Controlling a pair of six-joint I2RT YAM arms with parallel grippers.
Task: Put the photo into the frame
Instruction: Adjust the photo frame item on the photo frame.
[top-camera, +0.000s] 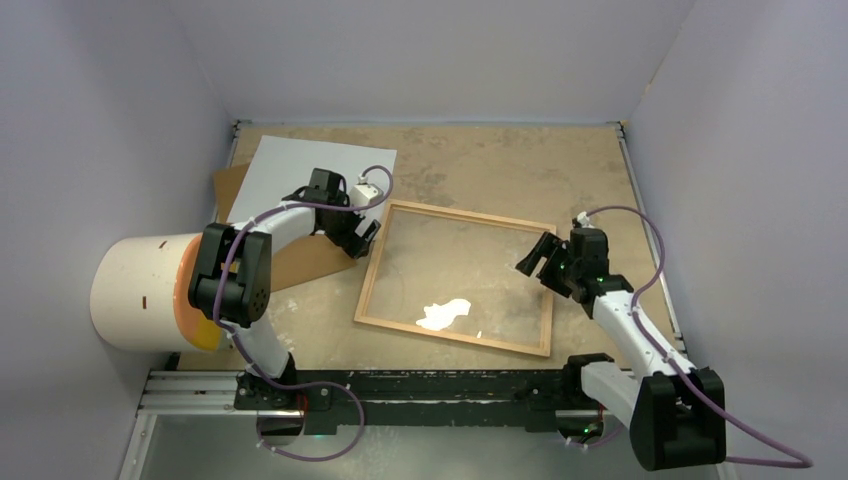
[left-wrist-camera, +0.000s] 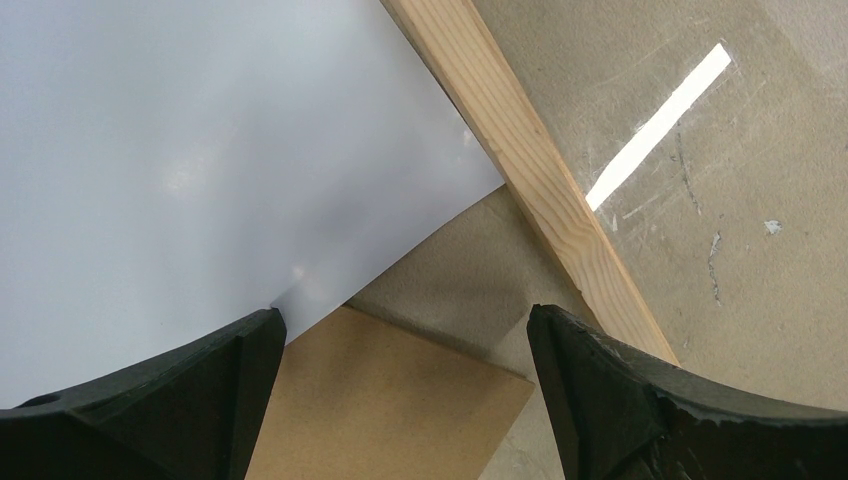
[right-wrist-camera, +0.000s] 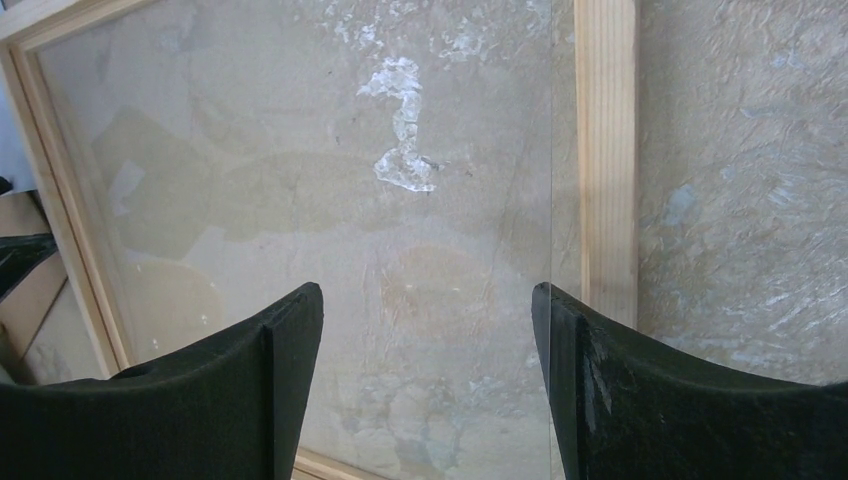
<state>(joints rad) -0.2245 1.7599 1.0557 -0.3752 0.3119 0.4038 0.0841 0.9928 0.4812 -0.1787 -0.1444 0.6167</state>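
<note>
The photo (top-camera: 290, 165) lies white back up at the back left, partly on a brown backing board (top-camera: 300, 262). The frame (top-camera: 450, 337), thin light wood round a glass pane, lies flat mid-table. My left gripper (top-camera: 365, 243) is open just above the photo's near corner, beside the frame's left side. In the left wrist view the photo (left-wrist-camera: 200, 150), the frame's moulding (left-wrist-camera: 530, 170) and the backing board (left-wrist-camera: 390, 400) meet ahead of the open left gripper (left-wrist-camera: 405, 340). My right gripper (top-camera: 540, 258) is open over the frame's right side, with the moulding (right-wrist-camera: 605, 150) and glass (right-wrist-camera: 300, 200) below the empty right gripper (right-wrist-camera: 427, 310).
A large white cylinder with an orange end (top-camera: 140, 290) stands at the left edge, next to the left arm. Pale walls close in the table on three sides. A black rail (top-camera: 420, 390) runs along the near edge.
</note>
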